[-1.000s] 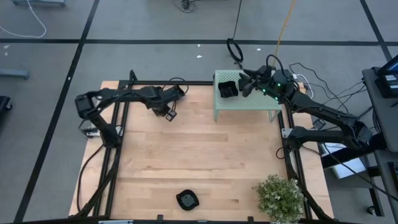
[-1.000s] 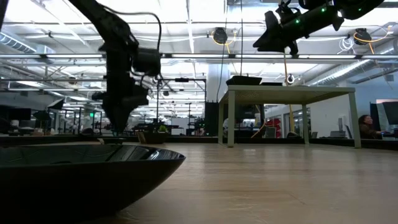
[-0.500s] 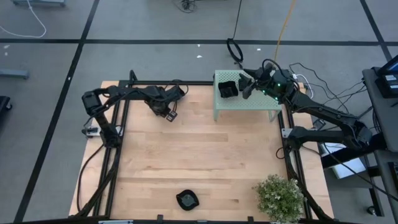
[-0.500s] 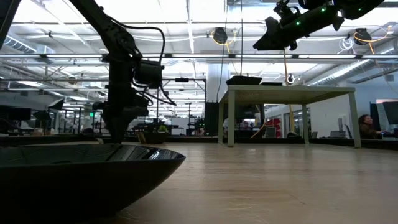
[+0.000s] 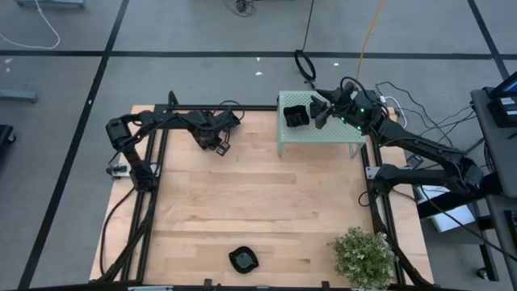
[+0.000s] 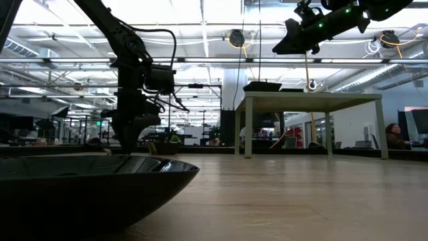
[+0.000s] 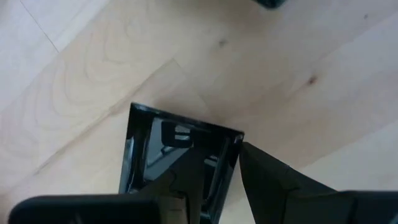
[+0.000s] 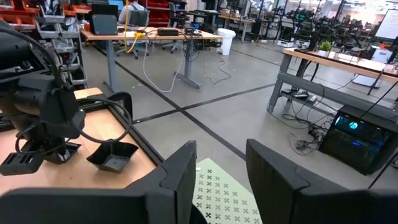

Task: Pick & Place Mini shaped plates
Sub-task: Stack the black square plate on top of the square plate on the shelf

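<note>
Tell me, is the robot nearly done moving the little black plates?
Not nearly. Looks done: one plate lies alone at the table's near edge. In hand: the left gripper pinches a square plate low over the table's far left. Left: a pile of plates sits on the green stand, with the open right gripper hovering by it.

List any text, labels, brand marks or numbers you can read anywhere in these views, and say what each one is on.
No readable text in any view.
Pale green stand: printed pattern of small x marks, not lettering.
Square black plate in the left gripper: only reflections on its gloss, no marking.
Black plate at the table's near edge: no marking visible.
Monitors and bins in the room behind: too small to read.
</note>
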